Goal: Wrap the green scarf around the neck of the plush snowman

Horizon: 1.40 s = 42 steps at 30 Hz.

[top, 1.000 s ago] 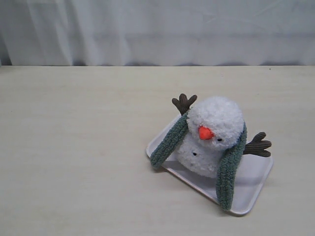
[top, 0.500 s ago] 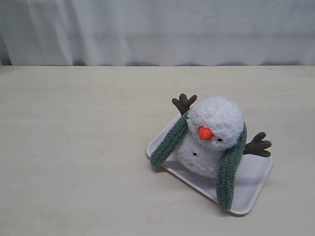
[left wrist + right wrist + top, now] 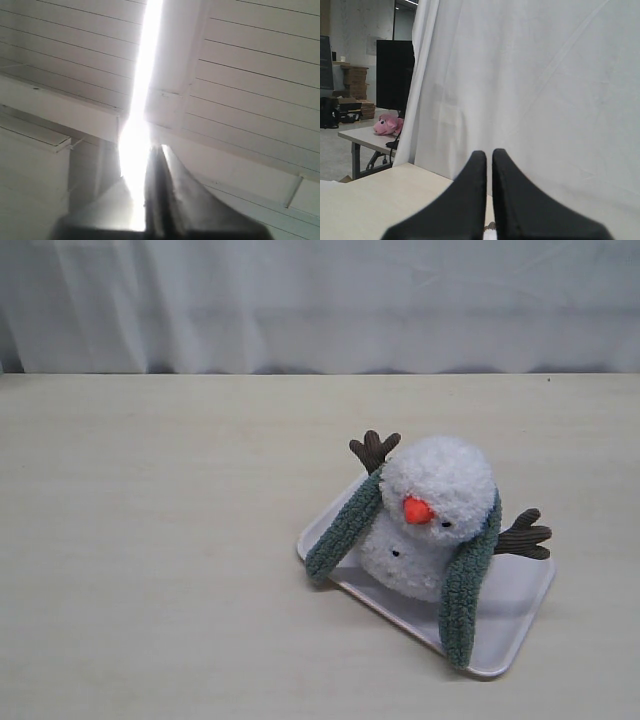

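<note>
Sage-green ribbed knit scarf (image 3: 465, 590) drapes behind the fluffy white plush snowman's (image 3: 430, 515) neck, both ends hanging forward toward the lower frame, on a white rectangular tray (image 3: 520, 605) at lower right. Left gripper (image 3: 157, 200) and right gripper (image 3: 489, 195) each show fingers pressed together, holding nothing, away from the toy.

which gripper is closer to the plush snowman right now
It cannot be settled. Neither gripper appears in the exterior view with the plush snowman. The left gripper faces the ceiling and the right gripper faces a white curtain; both look shut and empty.
</note>
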Available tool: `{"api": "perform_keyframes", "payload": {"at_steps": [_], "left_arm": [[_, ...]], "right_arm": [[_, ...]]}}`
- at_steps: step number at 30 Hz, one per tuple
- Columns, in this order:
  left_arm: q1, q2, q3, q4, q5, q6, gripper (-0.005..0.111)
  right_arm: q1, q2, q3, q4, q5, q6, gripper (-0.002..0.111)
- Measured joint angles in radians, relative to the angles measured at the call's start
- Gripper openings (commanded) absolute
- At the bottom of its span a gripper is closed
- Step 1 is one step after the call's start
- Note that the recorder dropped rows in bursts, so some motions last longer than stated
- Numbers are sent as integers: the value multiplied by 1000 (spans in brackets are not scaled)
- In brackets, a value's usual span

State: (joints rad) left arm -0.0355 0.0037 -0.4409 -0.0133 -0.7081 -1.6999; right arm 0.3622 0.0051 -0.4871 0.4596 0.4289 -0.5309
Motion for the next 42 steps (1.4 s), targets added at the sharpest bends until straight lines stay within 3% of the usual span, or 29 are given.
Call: {"api": "perform_keyframes", "payload": {"at_steps": [18, 27, 30, 42], "left_arm": [[0, 2, 184, 33, 32, 0, 0], [0, 2, 378, 60, 48, 0, 0], [0, 2, 435, 75, 99, 0, 0], [0, -2, 437, 87, 448, 0, 0]], "right_arm": [[0, 0, 0, 0, 5, 0, 4], [0, 0, 0, 0, 5, 0, 4], [0, 0, 0, 0, 6, 0, 4], [0, 0, 0, 0, 13, 0, 4]]}}
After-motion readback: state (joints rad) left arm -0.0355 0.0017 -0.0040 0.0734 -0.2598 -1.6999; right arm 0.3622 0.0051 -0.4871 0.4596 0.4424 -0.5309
